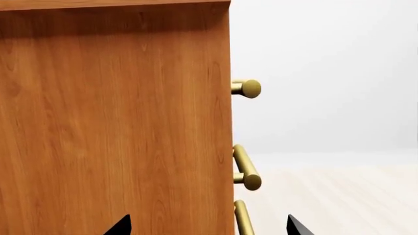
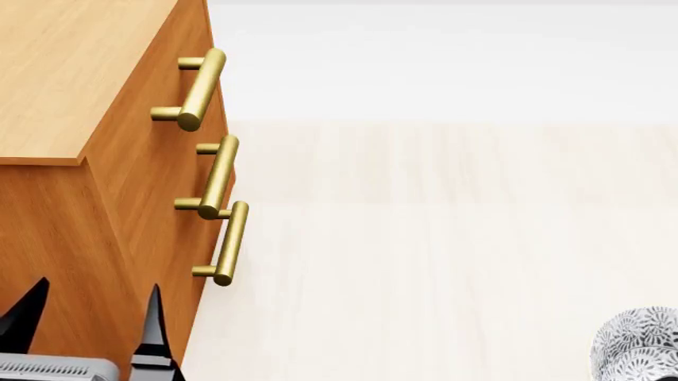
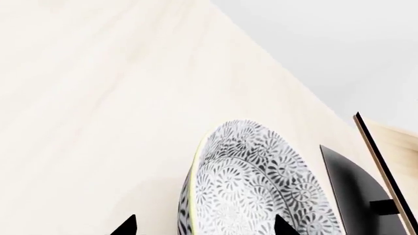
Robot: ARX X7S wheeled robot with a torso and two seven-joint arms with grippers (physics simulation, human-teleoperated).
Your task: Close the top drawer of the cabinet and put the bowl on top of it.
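The orange-brown cabinet [image 2: 63,79] stands at the left of the head view, its flat top bare. Its top drawer [image 2: 208,48] lies flush with the two below, and its brass handle [image 2: 199,86] sticks out as far as theirs. My left gripper [image 2: 94,305] is open beside the cabinet's side wall [image 1: 117,122], holding nothing. The patterned white bowl [image 2: 639,345] sits at the bottom right corner. In the right wrist view my right gripper [image 3: 203,226] is open, with the rim of the bowl [image 3: 255,186] between its fingertips, one inside and one outside.
The pale wood tabletop [image 2: 424,238] stretches between the cabinet and the bowl. A slanted pale-wood rack [image 3: 398,147] on a black base [image 3: 349,191] stands just beyond the bowl. The two lower drawer handles [image 2: 218,178] protrude from the cabinet front.
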